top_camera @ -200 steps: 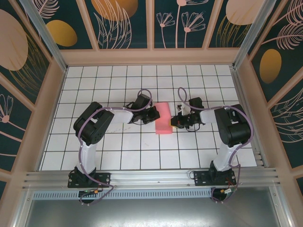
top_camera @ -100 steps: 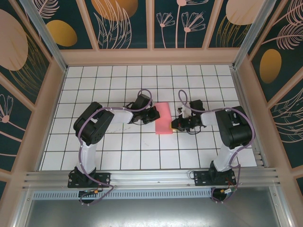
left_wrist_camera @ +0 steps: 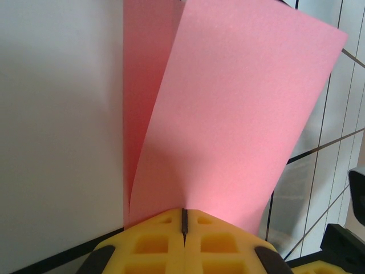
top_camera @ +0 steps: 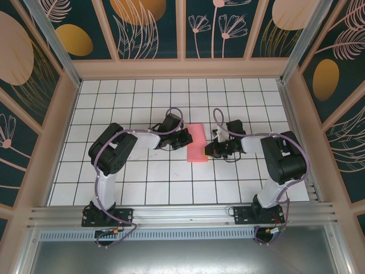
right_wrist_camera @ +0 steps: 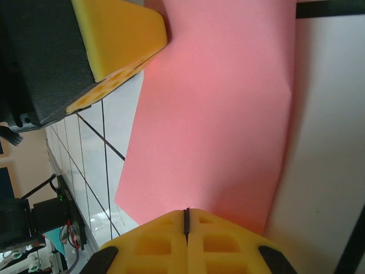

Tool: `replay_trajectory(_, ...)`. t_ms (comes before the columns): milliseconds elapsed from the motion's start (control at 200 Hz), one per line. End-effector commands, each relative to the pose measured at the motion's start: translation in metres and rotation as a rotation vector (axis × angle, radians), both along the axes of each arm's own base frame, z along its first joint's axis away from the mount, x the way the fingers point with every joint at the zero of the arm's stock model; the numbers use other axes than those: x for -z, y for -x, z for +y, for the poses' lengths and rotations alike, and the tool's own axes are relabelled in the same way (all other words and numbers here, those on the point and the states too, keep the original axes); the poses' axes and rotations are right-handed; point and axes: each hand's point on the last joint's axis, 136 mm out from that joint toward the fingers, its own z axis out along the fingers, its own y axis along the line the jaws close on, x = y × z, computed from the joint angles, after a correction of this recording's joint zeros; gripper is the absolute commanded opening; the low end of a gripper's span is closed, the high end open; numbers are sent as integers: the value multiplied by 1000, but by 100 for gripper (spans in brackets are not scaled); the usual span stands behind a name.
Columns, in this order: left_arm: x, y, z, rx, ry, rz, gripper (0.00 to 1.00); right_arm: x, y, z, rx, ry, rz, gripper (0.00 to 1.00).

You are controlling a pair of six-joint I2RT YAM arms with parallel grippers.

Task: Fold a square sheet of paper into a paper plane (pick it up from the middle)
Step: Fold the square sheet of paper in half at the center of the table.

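left hand (top_camera: pixel 186 138): jaws shut in a pinch | right hand (top_camera: pixel 210 149): jaws shut | white grid-tiled desk (top_camera: pixel 142 97): beneath both hands | thin salmon-pink folded rectangular sheet of paper (top_camera: pixel 197 142): desk centre, upper layer lifted; left hand grips its 9 o'clock edge; right hand touches its 3 o'clock edge, grip unclear

Place: you're looking at a robot lab cell.
Surface: white grid table (top_camera: pixel 171 188).
Walls: printed leaf panels (top_camera: pixel 154 28), aluminium posts (top_camera: pixel 51 40).
Rig: two robot arms (top_camera: pixel 111 151) bolted to a rail (top_camera: pixel 182 212).
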Motion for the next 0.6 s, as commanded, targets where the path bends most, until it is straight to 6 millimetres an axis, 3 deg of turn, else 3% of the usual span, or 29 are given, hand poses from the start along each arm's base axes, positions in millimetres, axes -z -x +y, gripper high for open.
replay_trajectory(0, 43, 22, 19, 10, -112, 93, 0, 14, 15, -4, 0, 22, 49, 0)
replay_trajectory(160, 42, 21, 19, 10, -112, 92, 0, 34, 29, -12, 8, 62, 90, 0)
replay_trajectory(255, 42, 22, 19, 12, -112, 93, 0, 29, 25, -12, 15, 66, 77, 1)
replay_trajectory(470, 41, 22, 18, 14, -109, 92, 0, -3, 17, -3, -3, 4, 5, 1)
replay_trajectory(595, 41, 21, 18, 13, -109, 92, 0, 8, 22, -7, 5, 37, 27, 1)
